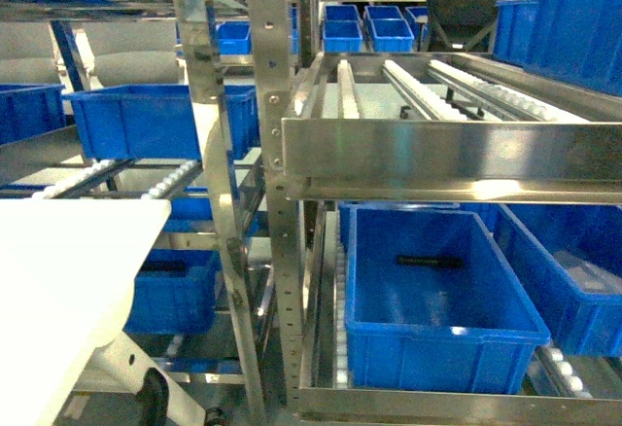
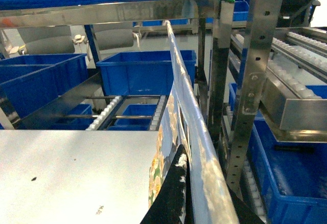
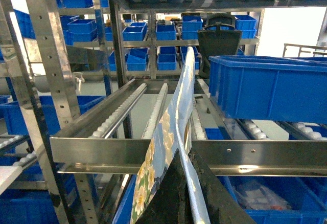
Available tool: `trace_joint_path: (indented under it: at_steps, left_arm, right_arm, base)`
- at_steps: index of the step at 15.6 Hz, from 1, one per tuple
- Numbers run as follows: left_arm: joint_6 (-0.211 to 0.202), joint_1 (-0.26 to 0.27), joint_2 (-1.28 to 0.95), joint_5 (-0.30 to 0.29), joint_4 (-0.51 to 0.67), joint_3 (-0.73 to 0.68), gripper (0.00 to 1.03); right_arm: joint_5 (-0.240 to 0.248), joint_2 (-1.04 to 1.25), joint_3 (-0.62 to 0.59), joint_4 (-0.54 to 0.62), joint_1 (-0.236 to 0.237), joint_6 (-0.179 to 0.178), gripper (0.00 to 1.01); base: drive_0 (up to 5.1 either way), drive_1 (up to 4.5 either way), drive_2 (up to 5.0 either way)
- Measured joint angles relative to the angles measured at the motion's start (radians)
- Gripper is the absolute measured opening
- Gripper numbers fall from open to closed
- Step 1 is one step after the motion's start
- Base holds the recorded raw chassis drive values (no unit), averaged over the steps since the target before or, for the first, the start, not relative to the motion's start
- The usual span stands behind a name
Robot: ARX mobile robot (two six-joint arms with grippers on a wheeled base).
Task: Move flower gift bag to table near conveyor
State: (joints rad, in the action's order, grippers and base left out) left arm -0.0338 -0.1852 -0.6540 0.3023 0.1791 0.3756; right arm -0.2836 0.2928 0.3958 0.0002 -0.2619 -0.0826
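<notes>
Left gripper [image 2: 180,196] clamped on the flower gift bag [image 2: 176,132], edge running toward 12 o'clock, above the table [image 2: 66,173]. Right gripper [image 3: 181,193] pinching the same bag's rim, steel rack [image 3: 153,152] at 12 o'clock.

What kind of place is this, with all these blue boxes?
Most likely a warehouse or factory storeroom. Steel racks hold rows of blue bins, and roller tracks let the bins slide along the shelves.
</notes>
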Motion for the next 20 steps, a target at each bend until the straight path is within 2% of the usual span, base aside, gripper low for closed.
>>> trace_joint_path:
  at_steps: [4, 20]
  left_arm:
    - [0.0, 0.0, -0.001, -0.002, 0.0, 0.0, 0.02]
    - [0.0, 0.0, 0.001, 0.0, 0.0, 0.0, 0.02]
  right_arm:
    - [0.0, 0.0, 0.0, -0.001, 0.0, 0.0, 0.02]
    - [0.0, 0.0, 0.0, 0.0, 0.0, 0.0, 0.02]
  base:
    - [-4.5, 1.1, 4.0]
    - [-4.9, 2.4, 2.6]
